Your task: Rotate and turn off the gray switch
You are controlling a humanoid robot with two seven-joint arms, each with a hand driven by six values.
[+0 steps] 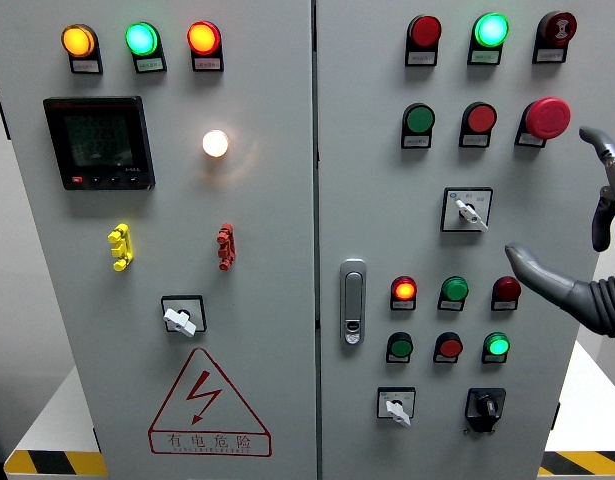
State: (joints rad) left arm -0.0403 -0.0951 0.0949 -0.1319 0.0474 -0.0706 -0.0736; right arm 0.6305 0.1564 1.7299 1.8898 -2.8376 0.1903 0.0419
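**Caller:** Right hand (587, 240) comes in from the right edge in the head view, fingers spread and holding nothing. 1 finger (532, 268) points left across the cabinet face, another curls up near the red mushroom button (548, 117).

**Partner:** And the gray switch?

**Caller:** 3 gray rotary switches show. The nearest one (468, 211) sits on the right door (367, 150), up and to the left of that pointing fingertip, close by but apart. Its knob is angled down to the right.

**Partner:** The other 2?

**Caller:** 1 at the bottom of the right door (396, 406), well below the hand, and 1 on the left door (182, 318), far across. A black rotary knob (484, 406) sits beside the bottom one.

**Partner:** Lamps?

**Caller:** Just under the pointing finger, a row of 3: red lit (405, 291), green (454, 290), dark red (506, 290). On the left door, a white lamp (215, 143) glows beside a dark meter display (98, 142).

**Partner:** Left hand?

**Caller:** Not showing.
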